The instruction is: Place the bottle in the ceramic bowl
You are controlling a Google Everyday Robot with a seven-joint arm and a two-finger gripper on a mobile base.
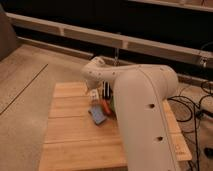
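**woodbench:** While I'm squinting at this, can someone say where the gripper is? All I get is a huge white arm filling the right side.

**kbot_fan:** Follow the arm up and left from the near right corner. It bends over at the far side of the table. The gripper hangs down from that bend, over the little cluster of stuff in the table's far half. Jaws are apart, not clamped on anything I can make out.

**woodbench:** And the bottle?

**kbot_fan:** Small whitish thing right under the gripper, at the left end of the cluster, low down by the table top. Can't tell whether the jaws touch it, it's too crowded in there. It's not in the bowl though.

**woodbench:** Where's the bowl?

**kbot_fan:** Only a green sliver shows, a bit right of the bottle. The arm hides most of it. Between the two, toward the far side, a slim black thing stands upright. An orange thing lies on the near side of that. A blue sponge sits nearest of all, right up against the orange thing or close to it.

**woodbench:** Rest of the scene?

**kbot_fan:** Light wooden table, speckled floor off to the left, some cables on the floor at the right.
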